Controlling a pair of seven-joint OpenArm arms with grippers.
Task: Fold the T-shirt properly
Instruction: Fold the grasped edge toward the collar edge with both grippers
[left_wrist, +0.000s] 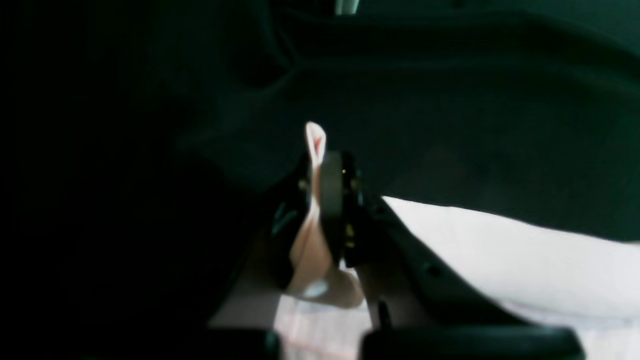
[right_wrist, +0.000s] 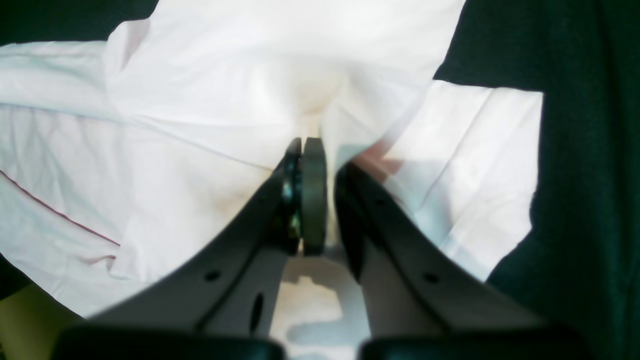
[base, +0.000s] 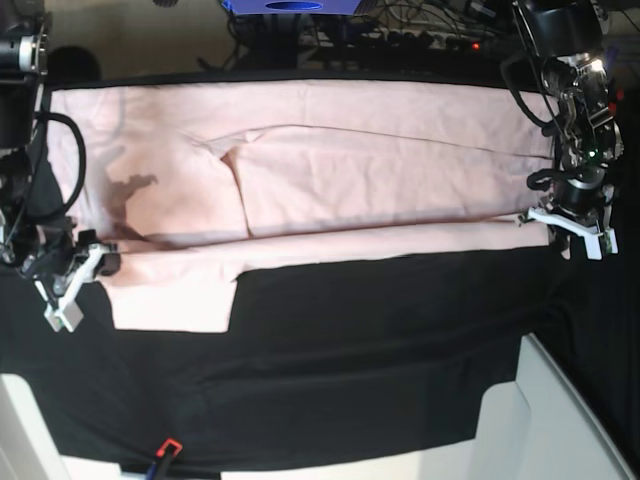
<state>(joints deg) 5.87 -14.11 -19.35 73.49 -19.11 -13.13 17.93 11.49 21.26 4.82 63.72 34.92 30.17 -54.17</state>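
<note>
Pink cotton, the T-shirt (base: 300, 170), lies stretched across the black table cloth (base: 380, 360). We have the left gripper (base: 572, 228) and right gripper (base: 72, 280) each clamped on its near edge, mid-fold. Next we judge both must carry that edge across together, evenly.

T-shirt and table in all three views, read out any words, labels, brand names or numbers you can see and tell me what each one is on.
None can be read.
T-shirt: only its plain pink side shows; no lettering visible.
Black table cloth: no text.
Blue box at the base view's top edge: any marking is too small to read.
</note>
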